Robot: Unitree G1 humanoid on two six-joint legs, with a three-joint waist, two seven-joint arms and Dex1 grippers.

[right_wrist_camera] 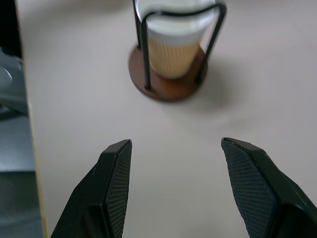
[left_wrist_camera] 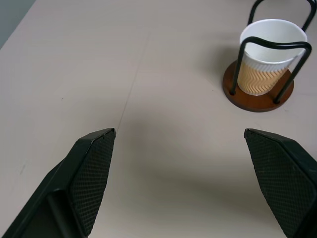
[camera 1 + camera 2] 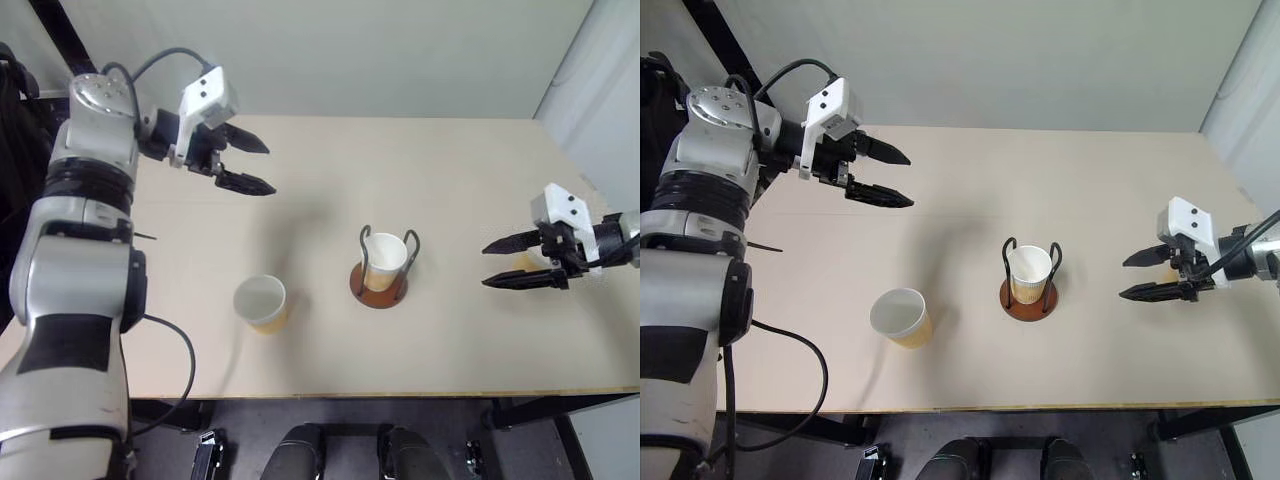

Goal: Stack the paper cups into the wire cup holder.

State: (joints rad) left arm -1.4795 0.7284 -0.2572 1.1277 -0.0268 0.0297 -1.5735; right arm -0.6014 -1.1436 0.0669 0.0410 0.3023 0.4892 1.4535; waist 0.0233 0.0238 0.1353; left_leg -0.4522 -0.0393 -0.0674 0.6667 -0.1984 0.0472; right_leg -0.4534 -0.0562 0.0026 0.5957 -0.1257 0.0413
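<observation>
One paper cup (image 3: 384, 258) stands upright inside the wire cup holder (image 3: 378, 292), between its two dark wire loops, near the table's middle. A second paper cup (image 3: 262, 302) stands upright and alone on the table, to the left of the holder and nearer the front edge. My left gripper (image 3: 268, 168) hovers open and empty over the far left of the table, well away from both cups. At the right, level with the holder, my right gripper (image 3: 487, 266) is open and empty. A tan patch (image 3: 524, 262) shows behind its fingers, mostly hidden.
The light wooden table (image 3: 420, 170) runs back to a pale wall, with its front edge (image 3: 400, 392) close to me. A black cable (image 3: 180, 350) hangs off the left arm over the table's front left corner.
</observation>
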